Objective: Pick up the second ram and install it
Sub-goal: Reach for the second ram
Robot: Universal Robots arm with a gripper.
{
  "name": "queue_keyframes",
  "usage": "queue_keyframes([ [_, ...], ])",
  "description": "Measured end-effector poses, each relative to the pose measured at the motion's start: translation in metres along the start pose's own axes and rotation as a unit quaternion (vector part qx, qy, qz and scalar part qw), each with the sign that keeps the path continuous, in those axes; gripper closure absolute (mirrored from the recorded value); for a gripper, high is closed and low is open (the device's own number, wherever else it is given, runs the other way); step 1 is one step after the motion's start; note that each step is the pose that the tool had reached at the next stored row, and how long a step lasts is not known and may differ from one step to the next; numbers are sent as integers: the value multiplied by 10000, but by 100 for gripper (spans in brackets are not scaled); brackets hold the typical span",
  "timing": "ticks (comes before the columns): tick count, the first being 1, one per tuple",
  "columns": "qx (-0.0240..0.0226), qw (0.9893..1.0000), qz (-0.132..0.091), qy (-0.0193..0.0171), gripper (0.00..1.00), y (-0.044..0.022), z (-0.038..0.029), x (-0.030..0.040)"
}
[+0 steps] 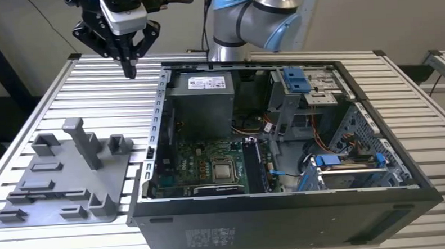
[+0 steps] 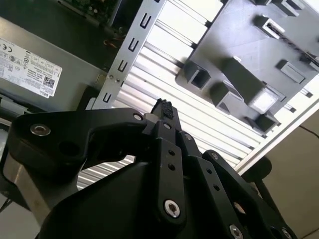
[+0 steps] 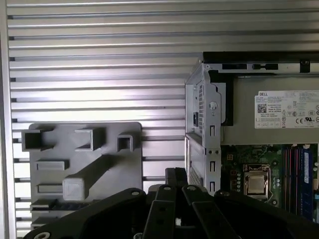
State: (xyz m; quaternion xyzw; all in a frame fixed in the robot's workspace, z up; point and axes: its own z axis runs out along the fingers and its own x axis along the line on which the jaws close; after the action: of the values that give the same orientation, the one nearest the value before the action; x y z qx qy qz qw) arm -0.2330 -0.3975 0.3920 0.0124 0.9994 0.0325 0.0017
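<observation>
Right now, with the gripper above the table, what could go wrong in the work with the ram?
1. The gripper hangs, fingers shut, above the table near the computer case; a low sideways move might strike its metal wall.
2. The grey tray has a tall post that could catch the fingers on a descent.
3. Cables lie close beside the memory slots and might snag.

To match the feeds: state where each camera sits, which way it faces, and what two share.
Exterior view: raised, off the arm, looking down on computer case and grey tray; arm and gripper beyond.
First wrist view: on the wrist, facing down at tray and case; gripper in foreground.
Second wrist view: on the wrist, slanted across the gripper.
Both wrist views share the tray.
</observation>
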Motion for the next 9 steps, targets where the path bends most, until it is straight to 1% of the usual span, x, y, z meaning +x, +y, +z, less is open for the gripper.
queue_keyframes([
  [3, -17, 9999, -102, 7, 89, -1, 3, 35],
  [4, -19, 9999, -117, 8, 89, -2, 3, 59],
  [9, -20, 9999, -141, 10, 89, -5, 2, 214],
])
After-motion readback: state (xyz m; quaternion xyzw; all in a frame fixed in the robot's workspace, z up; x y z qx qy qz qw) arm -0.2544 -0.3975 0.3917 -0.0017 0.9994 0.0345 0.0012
